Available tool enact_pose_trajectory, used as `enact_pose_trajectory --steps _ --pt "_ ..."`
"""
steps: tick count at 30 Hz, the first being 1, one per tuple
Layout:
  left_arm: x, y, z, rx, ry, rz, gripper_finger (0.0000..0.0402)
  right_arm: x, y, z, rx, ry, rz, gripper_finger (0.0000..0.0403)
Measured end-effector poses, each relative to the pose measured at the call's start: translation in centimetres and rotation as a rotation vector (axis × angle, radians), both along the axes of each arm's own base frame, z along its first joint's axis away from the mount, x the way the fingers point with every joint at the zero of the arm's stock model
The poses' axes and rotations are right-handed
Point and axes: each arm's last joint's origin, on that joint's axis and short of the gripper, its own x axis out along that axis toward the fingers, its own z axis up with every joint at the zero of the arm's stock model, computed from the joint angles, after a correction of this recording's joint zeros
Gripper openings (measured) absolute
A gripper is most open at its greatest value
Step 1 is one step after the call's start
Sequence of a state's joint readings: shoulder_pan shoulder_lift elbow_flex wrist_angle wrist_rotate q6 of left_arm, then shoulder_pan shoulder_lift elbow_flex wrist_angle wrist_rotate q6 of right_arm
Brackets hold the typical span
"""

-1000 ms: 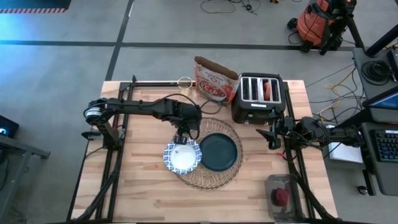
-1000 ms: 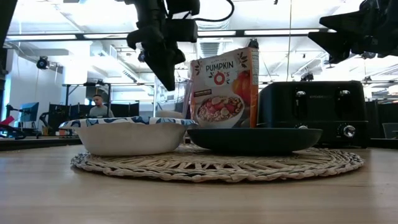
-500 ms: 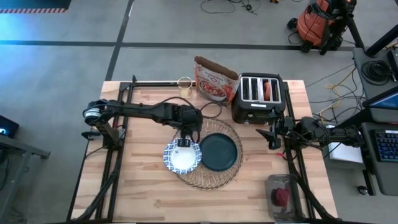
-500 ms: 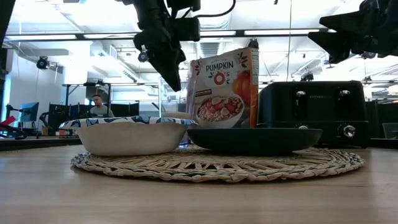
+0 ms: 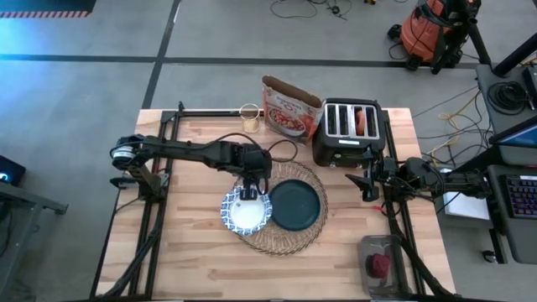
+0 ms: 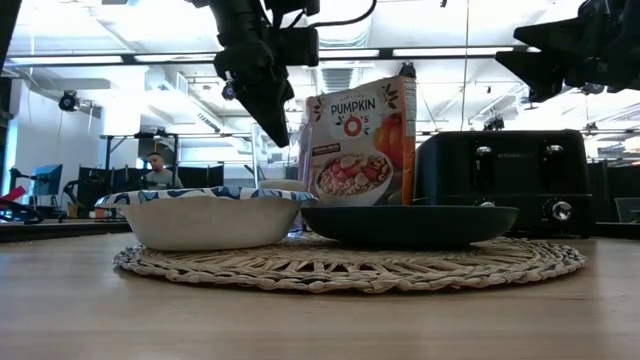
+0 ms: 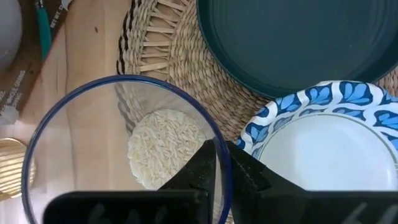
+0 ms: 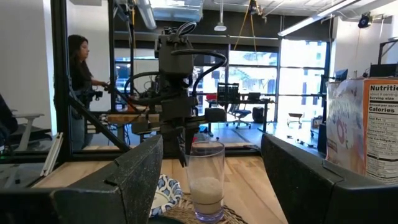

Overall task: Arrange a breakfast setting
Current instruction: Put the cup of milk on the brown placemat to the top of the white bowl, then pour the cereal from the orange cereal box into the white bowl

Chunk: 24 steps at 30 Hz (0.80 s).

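Observation:
The round woven placemat (image 5: pixel 285 239) carries the dark teal plate (image 5: pixel 294 205) and the blue-and-white bowl (image 5: pixel 246 215). My left gripper (image 5: pixel 249 191) is shut on a small clear glass (image 8: pixel 206 180) with pale grains in its bottom. It stands at the bowl's far rim, on the placemat's far left part. My right gripper (image 5: pixel 367 181) is open and empty at the table's right edge, near the toaster. A red fruit (image 5: pixel 379 265) lies in a clear box at the near right. A browned round thing (image 5: pixel 363 122) sticks out of a toaster slot. My left gripper holds the glass by its rim (image 7: pixel 219 163), one finger inside the glass and one outside. The fingers (image 8: pixel 181 146) come from above, pointing down. The glass stands upright with its base (image 8: pixel 207 216) down at the placemat.
The black toaster (image 5: pixel 348 134) and the cereal bag (image 5: pixel 288 109) stand at the far edge. A second small glass (image 5: pixel 249 115) stands left of the bag. A teal handle (image 7: pixel 42 31) shows in the picture printed on the cereal bag. Bare wood lies at the near left.
My left gripper has gone a little toward the table's near edge with the glass, ending at the bowl's far rim. It stays shut on the glass, which stays upright.

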State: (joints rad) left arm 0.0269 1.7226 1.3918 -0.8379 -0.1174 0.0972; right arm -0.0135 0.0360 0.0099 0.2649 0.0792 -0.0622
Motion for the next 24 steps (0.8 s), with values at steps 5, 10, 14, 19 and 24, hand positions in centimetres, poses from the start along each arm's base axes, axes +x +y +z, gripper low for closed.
enact_pose_trajectory --steps 5,10,14,19,24 --pt "0.0 0.0 -0.1 -0.007 0.003 0.001 0.0052 0.0 0.0 0.0 0.0 0.0 0.001 0.026" --pt "-0.1 -0.2 0.2 -0.005 -0.006 -0.002 0.0094 0.0 0.0 0.0 0.001 0.0 0.001 0.026" --pt "-0.5 -0.2 1.2 -0.005 -0.043 -0.001 0.012 0.0 0.0 0.0 0.001 0.0 0.001 0.026" --pt "-1.2 -0.3 2.7 -0.004 -0.098 -0.003 0.0138 0.0 0.0 0.0 0.001 -0.001 0.001 0.026" --pt "-2.4 -0.3 4.7 0.0 -0.16 -0.002 0.0141 0.0 0.0 0.0 0.001 0.0 0.001 0.026"
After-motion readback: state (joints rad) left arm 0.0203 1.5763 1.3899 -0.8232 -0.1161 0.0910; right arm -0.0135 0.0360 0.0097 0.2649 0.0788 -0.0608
